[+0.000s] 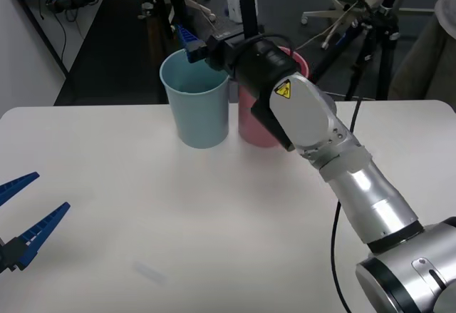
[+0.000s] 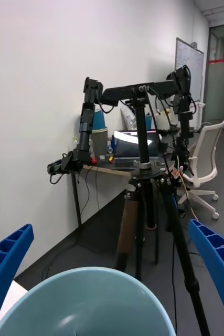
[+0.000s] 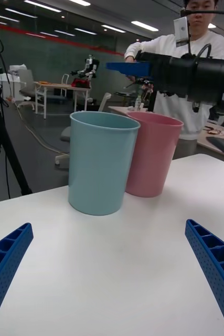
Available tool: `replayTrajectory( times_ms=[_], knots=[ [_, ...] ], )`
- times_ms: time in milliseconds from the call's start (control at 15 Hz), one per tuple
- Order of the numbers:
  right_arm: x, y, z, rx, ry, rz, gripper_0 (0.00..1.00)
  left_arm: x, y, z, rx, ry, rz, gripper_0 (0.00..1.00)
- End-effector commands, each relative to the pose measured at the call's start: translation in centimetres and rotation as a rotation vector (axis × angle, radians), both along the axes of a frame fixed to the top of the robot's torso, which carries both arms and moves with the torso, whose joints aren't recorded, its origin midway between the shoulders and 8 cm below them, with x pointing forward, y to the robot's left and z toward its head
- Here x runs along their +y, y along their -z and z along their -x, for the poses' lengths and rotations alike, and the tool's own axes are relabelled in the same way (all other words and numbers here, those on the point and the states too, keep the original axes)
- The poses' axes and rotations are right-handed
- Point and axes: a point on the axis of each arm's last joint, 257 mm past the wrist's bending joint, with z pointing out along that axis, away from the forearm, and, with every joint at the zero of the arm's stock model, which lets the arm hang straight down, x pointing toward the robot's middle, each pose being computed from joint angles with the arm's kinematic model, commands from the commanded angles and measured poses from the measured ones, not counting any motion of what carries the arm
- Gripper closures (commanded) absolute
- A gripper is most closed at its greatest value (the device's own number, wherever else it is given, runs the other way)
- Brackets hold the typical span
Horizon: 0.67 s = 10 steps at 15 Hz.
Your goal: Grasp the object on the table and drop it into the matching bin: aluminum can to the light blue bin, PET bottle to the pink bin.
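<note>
The right gripper is stretched out over the rim of the light blue bin, which stands touching the pink bin near the far edge of the white table. Its blue fingers are spread apart with nothing between them. I see no can on the table; I judge it lies inside that bin. The left gripper waits, fingers apart, at the table's near left corner.

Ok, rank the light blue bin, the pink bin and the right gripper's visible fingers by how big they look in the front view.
1. The light blue bin looks largest.
2. The pink bin is the same shape, but the right arm hides much of it, so less shows.
3. The right gripper, open over the blue bin's rim, looks smallest.
</note>
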Motion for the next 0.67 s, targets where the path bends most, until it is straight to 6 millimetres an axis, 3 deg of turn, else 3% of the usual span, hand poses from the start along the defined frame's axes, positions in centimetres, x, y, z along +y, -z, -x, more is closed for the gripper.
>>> replayTrajectory(
  times_ms=[67,667],
  knots=[
    [-2.2,0.6,2.1,0.0,-0.029,0.006,0.0,0.0,0.0,0.0,0.0,0.0,0.0,0.0],
    [-12.6,4.3,10.4,-0.036,-0.098,0.068,0.0,0.0,0.0,0.0,0.0,0.0,0.0,0.0]
  ],
)
